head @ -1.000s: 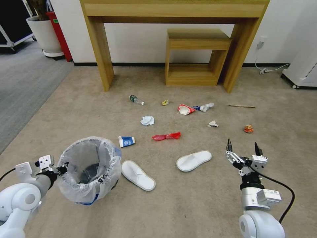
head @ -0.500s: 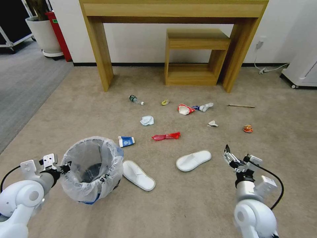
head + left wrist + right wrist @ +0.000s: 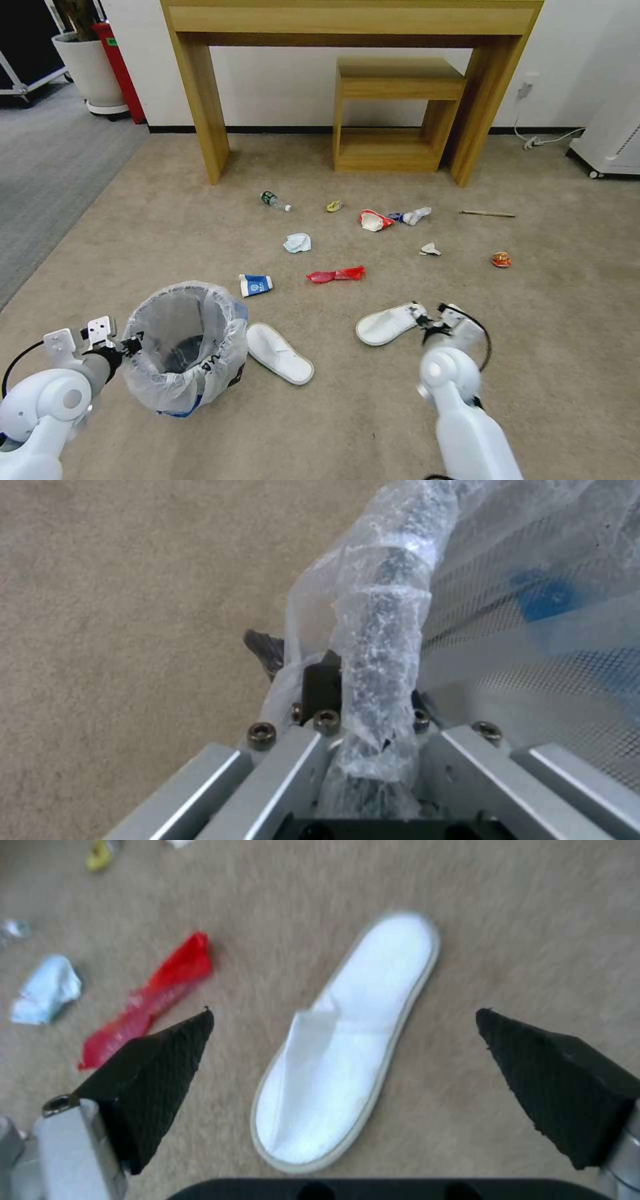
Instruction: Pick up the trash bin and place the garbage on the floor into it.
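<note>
A finger of my right gripper covers the heel end of the slipper [image 3: 387, 323] below it in the head view, and my right gripper [image 3: 432, 319] is mostly tucked behind its own wrist there; the right wrist view is blurred, so the small litter at its edge stays vague; in the left wrist view the bag's plastic wraps over the bin's rim and hides most of my fingers [image 3: 265, 650], and the bin's inside blurs into mesh and blue print.

My left gripper [image 3: 130, 345] reaches forward from a bent elbow, low at my left side, and is clamped on the rim of the trash bin [image 3: 185, 347]; the rim runs straight between the jaws, bag and all; the bin hangs tilted a little, close above the floor [image 3: 347, 413], though I cannot tell whether its base touches.

My right arm stretches forward and down, wrist bent so the jaws point at the carpet; they stand wide apart, holding nothing; the slipper [image 3: 347, 1040] lies lengthwise between them, clear of both fingertips, and a red wrapper [image 3: 150, 1005] lies just outside one jaw, with a crumpled paper [image 3: 47, 990] beyond it.

A second slipper [image 3: 280, 353] lies just beside the bin, a blue-white cup [image 3: 256, 285] just past it.
</note>
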Tool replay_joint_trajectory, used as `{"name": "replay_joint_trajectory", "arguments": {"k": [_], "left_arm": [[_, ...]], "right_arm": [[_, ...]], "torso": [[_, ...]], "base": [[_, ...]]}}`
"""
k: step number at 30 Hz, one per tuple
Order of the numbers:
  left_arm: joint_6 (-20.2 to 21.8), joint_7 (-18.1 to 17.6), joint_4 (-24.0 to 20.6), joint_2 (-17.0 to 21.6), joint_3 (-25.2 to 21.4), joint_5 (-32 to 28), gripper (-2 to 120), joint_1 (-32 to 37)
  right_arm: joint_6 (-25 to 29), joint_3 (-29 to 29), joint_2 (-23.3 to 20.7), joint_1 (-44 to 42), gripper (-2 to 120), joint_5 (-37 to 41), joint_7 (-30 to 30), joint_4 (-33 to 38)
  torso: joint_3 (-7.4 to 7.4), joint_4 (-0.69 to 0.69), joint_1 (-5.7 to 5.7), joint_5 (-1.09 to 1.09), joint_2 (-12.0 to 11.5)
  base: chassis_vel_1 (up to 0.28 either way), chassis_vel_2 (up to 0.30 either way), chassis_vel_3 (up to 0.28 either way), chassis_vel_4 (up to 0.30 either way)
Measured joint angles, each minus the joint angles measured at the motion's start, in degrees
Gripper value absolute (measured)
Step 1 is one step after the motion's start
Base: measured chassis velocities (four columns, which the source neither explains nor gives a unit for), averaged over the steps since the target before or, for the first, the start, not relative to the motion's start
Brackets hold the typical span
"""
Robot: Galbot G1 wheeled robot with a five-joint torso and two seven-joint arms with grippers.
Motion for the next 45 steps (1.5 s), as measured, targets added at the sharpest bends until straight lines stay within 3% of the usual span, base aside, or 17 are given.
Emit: {"name": "replay_joint_trajectory", "arguments": {"k": [8, 17, 29, 45], "left_arm": [[-0.08, 0.00, -0.07, -0.66, 0.02, 0.70, 1, 0.52], [-0.45, 0.12, -0.05, -1.08, 0.02, 1.41, 1, 0.71], [-0.95, 0.77, 0.42, -1.97, 0.26, 2.35, 1, 0.33], [-1.65, 1.26, 1.06, -2.58, 0.41, 3.14, 1, 0.19]], "right_arm": [[1.89, -1.87, 3.63, 6.20, 100, -0.58, 1.30, -11.62], [3.57, -2.12, 4.60, 12.11, 100, -1.56, 1.19, -22.38], [3.94, -3.11, 2.44, 16.87, 100, -1.44, -1.35, -32.20], [6.03, -4.03, 5.39, 22.74, 100, -3.85, -2.72, -40.90]], "torso": [[0.00, 0.00, 0.00, 0.00, 0.00], [0.00, 0.00, 0.00, 0.00, 0.00], [0.00, -0.01, 0.01, 0.01, 0.00], [0.00, 0.00, 0.00, 0.00, 0.00]], "base": [[0.000, 0.000, 0.000, 0.000], [0.000, 0.000, 0.000, 0.000], [0.000, 0.000, 0.000, 0.000], [0.000, 0.000, 0.000, 0.000]]}}
